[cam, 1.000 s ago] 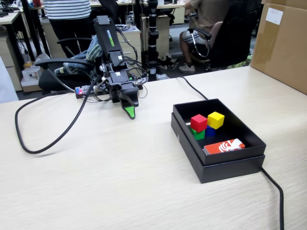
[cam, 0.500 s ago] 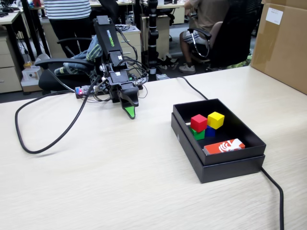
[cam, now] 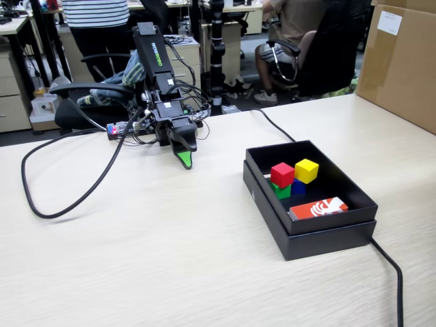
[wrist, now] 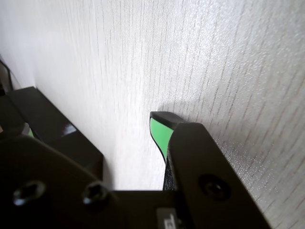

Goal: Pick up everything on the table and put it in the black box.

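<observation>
Black box point(cam: 308, 225) on table point(cam: 170, 259), right of centre in fixed view; corner also visible at left edge of wrist view point(wrist: 52, 129). Four cubes inside, clustered toward far end: red cube point(cam: 282, 174) stacked atop green cube point(cam: 281, 191), yellow cube point(cam: 306, 170) just beside red, seemingly atop blue cube point(cam: 298, 187). Red-and-white card point(cam: 319, 208) against near wall of box. Gripper point(cam: 184, 161) folded low at arm base, well apart from box, green tip pointing down at tabletop, nothing held. Jaws overlapping in fixed view, but wide apart in wrist view: open. Black cable point(cam: 61, 197) looped on table at left. Brown carton point(cam: 402, 61) at right edge.
</observation>
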